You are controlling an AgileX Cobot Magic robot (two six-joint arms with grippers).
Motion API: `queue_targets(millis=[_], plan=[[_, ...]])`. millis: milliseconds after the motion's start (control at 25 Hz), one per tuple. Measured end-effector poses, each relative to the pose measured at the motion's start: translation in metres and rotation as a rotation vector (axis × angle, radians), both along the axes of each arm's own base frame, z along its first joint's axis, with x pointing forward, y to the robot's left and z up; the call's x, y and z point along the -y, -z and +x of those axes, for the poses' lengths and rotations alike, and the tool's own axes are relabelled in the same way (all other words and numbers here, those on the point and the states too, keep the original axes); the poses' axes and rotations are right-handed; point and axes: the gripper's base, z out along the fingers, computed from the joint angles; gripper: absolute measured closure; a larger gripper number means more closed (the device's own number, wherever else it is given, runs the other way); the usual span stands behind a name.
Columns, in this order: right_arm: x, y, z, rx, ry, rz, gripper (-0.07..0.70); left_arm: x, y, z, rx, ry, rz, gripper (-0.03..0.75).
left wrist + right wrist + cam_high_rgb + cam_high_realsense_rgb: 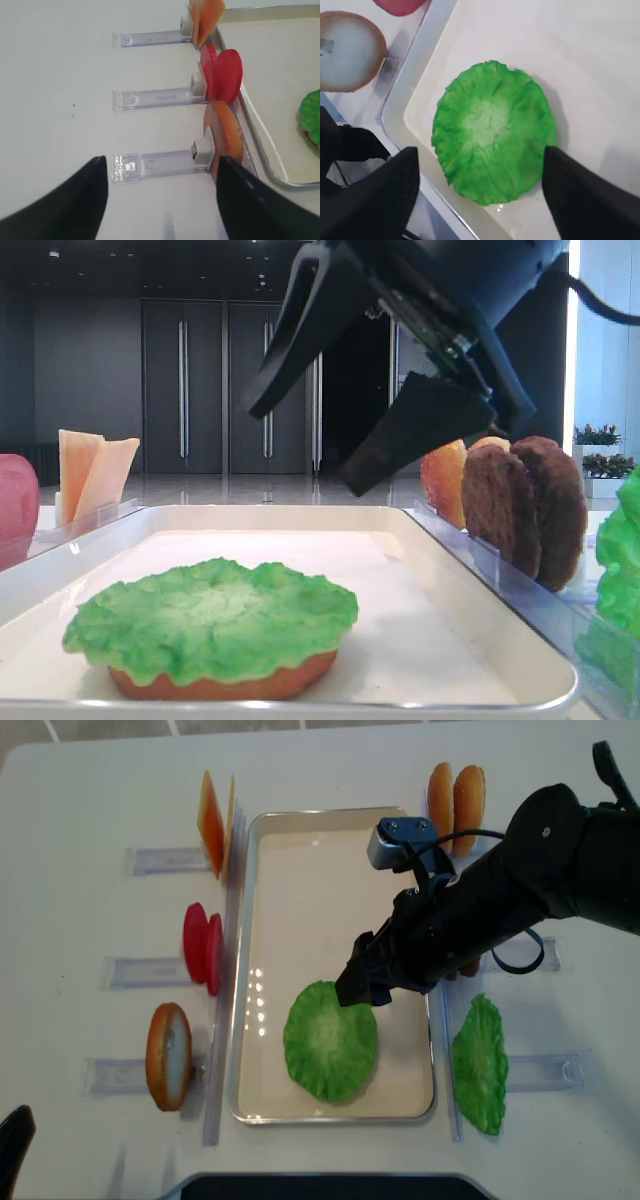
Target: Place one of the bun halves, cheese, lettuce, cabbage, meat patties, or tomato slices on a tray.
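A green lettuce (330,1040) leaf lies flat in the white tray (300,890), on top of a bun half (225,683) whose edge shows beneath it. My right gripper (360,985) hangs just above the leaf's far edge, open and holding nothing. In the right wrist view the lettuce (492,130) sits between and below the spread fingers of that gripper (479,155). My left gripper (160,162) is open over the table to the left of the tray, above a clear holder (155,165) with another bun half (225,132) standing in it.
Left of the tray, clear holders carry cheese (215,820), tomato slices (203,945) and a bun half (168,1055). On the right stand bun halves (455,795), meat patties (520,505) and a second lettuce leaf (480,1065). The tray's back half is bare.
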Motion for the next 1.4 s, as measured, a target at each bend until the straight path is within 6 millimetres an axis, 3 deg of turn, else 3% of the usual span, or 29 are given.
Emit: queue_targets(millis=[320, 520, 960, 1120, 1400], plan=[[0.043, -0.034, -0.003, 0.136, 0.106, -0.195, 0.107, 0.0, 0.0, 0.0, 0.0, 0.0, 0.0, 0.199], [0.089, -0.052, -0.003, 0.14, 0.259, -0.338, 0.107, 0.0, 0.0, 0.0, 0.0, 0.0, 0.0, 0.199], [0.185, -0.069, -0.019, -0.018, 0.53, -0.601, 0.107, 0.0, 0.0, 0.0, 0.0, 0.0, 0.0, 0.199], [0.201, -0.073, -0.026, -0.051, 0.575, -0.649, 0.107, 0.0, 0.0, 0.0, 0.0, 0.0, 0.0, 0.199], [0.203, -0.07, -0.045, -0.072, 0.573, -0.662, 0.107, 0.0, 0.0, 0.0, 0.0, 0.0, 0.0, 0.199]])
